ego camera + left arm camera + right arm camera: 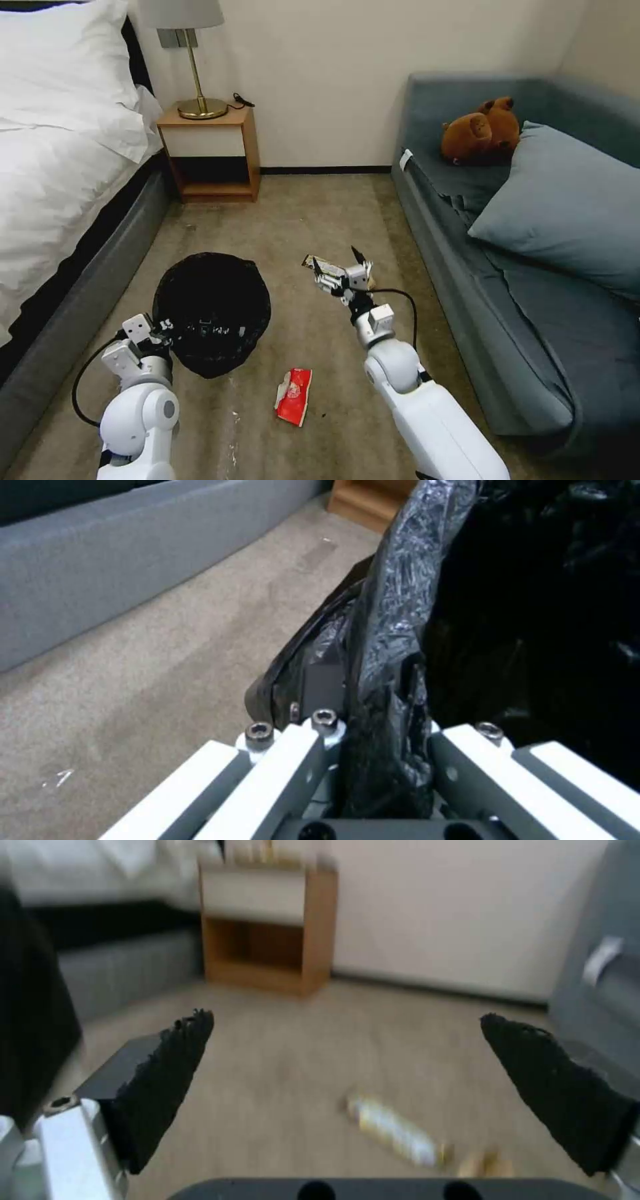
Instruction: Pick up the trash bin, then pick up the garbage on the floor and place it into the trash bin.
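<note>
One round trash bin lined with crinkly black plastic bag: held up off the tan carpet beside the bed, its near rim pinched by the left gripper, whose jaws clamp the bag-covered edge.
One red-and-white snack packet: flat on carpet, between the two arms.
One long yellow-black bar wrapper: on carpet just ahead of the right gripper, fingers spread wide, empty.
</note>
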Robot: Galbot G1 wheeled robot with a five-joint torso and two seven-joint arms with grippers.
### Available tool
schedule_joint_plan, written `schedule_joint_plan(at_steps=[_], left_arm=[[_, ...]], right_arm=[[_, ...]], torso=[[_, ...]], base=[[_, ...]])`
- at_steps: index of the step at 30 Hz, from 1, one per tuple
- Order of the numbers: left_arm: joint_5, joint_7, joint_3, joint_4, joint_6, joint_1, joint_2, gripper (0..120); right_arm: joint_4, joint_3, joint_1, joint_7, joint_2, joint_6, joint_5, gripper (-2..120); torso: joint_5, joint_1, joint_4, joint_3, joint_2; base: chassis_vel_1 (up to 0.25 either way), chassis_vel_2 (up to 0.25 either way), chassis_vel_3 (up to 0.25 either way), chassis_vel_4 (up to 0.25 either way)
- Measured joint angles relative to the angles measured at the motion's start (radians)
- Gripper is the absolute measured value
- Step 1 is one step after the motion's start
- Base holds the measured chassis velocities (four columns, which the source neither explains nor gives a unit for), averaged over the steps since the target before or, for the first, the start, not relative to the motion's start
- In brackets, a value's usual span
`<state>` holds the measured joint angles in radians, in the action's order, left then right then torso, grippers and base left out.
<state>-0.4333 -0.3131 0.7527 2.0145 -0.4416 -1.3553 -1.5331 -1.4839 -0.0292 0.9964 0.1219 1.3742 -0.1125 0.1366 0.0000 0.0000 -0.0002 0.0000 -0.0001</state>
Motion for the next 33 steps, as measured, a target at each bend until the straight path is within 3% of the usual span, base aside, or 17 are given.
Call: schedule_joint_plan(at_steps=[4, 16, 18, 19, 20, 21, 22, 27, 31, 33], left_arm=[[0.002, 0.001, 0.004, 0.003, 0.008, -0.012, -0.002, 1], [0.026, 0.014, 0.011, 0.022, 0.027, -0.018, -0.003, 1], [0.055, 0.019, 0.009, 0.019, 0.034, -0.016, -0.008, 1], [0.055, 0.019, 0.009, 0.019, 0.034, -0.016, -0.008, 1], [0.066, 0.022, 0.008, 0.019, 0.037, -0.017, -0.011, 1], [0.066, 0.022, 0.008, 0.019, 0.037, -0.017, -0.011, 1], [0.077, 0.025, 0.008, 0.019, 0.044, -0.022, -0.014, 1], [0.097, 0.029, 0.01, 0.014, 0.06, -0.039, -0.024, 1], [0.104, 0.028, 0.011, 0.012, 0.065, -0.047, -0.029, 1], [0.118, 0.028, 0.007, 0.007, 0.074, -0.055, -0.039, 1]], right_arm=[[0.087, 0.027, 0.001, 0.006, 0.032, 0.019, -0.013, 100], [0.341, 0.259, -0.133, -0.031, 0.066, 0.208, 0.04, 100], [0.386, 0.342, -0.191, -0.006, 0.069, 0.294, 0.135, 100], [0.386, 0.342, -0.191, -0.006, 0.069, 0.294, 0.135, 100], [0.385, 0.381, -0.217, 0.02, 0.065, 0.362, 0.208, 100], [0.385, 0.381, -0.217, 0.02, 0.065, 0.362, 0.208, 100], [0.367, 0.424, -0.241, 0.064, 0.056, 0.466, 0.306, 100], [0.315, 0.514, -0.3, 0.158, 0.037, 0.687, 0.472, 100], [0.29, 0.527, -0.306, 0.184, 0.03, 0.737, 0.526, 100], [0.227, 0.518, -0.299, 0.245, 0.028, 0.811, 0.639, 100]], torso=[[-0.0001, 0.0, 0.0003, 0.0, 0.0], [-0.0002, 0.0, 0.0002, 0.0, 0.0], [-0.0001, 0.0, 0.0001, 0.0, 0.0], [-0.0001, 0.0, 0.0001, 0.0, 0.0], [0.0, 0.0, 0.0003, 0.0, 0.0], [0.0, 0.0, 0.0003, 0.0, 0.0], [-0.0001, 0.0, 0.0002, 0.0, 0.0], [-0.0001, 0.0, 0.0003, 0.0, 0.0], [-0.0001, 0.0, 0.0002, 0.0, 0.0], [0.0, 0.0, 0.0002, 0.0, 0.0]], base=[[0.0, 0.0, 0.0, 0.0], [0.0, 0.0, 0.0, 0.0], [0.0, 0.0, 0.0, 0.0], [0.0, 0.0, 0.0, 0.0], [0.0, 0.0, 0.0, 0.0], [0.0, 0.0, 0.0, 0.0], [0.0, 0.0, 0.0, 0.0], [0.0, 0.0, 0.0, 0.0], [0.0, 0.0, 0.0, 0.0], [0.0, 0.0, 0.0, 0.0]])
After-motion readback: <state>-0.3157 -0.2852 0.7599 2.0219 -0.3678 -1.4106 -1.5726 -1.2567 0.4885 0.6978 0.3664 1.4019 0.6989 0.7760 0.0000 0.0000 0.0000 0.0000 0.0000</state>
